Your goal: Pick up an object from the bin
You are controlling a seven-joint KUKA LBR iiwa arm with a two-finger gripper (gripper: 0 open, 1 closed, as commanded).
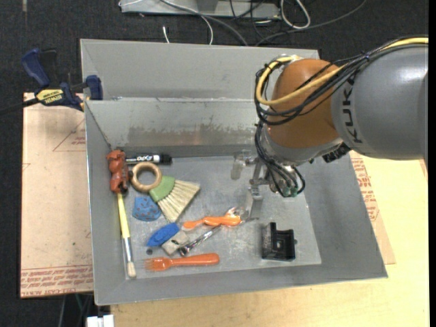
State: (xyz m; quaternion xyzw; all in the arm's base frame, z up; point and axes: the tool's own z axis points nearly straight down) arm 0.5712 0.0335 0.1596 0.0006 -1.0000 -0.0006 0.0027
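- Marker (pixel 146 159) at the bin's (pixel 204 125) back wall, ring (pixel 146 176) just before it.
- Brush (pixel 176 197) right of the ring.
- Stick (pixel 125 230) along the left wall.
- Spoon (pixel 214 220) mid-bin, fork (pixel 184 260) before it.
- Box (pixel 278 242) right of both.

Bright, even overhead light; faint glare on bin (pixel 178 124) back wall; soft shadows.

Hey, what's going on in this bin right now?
The robot arm's gripper is down inside the grey bin, near the middle, right at the bowl end of an orange plastic spoon. The spoon lies flat on the floor, not lifted. A small black part lies nearby.
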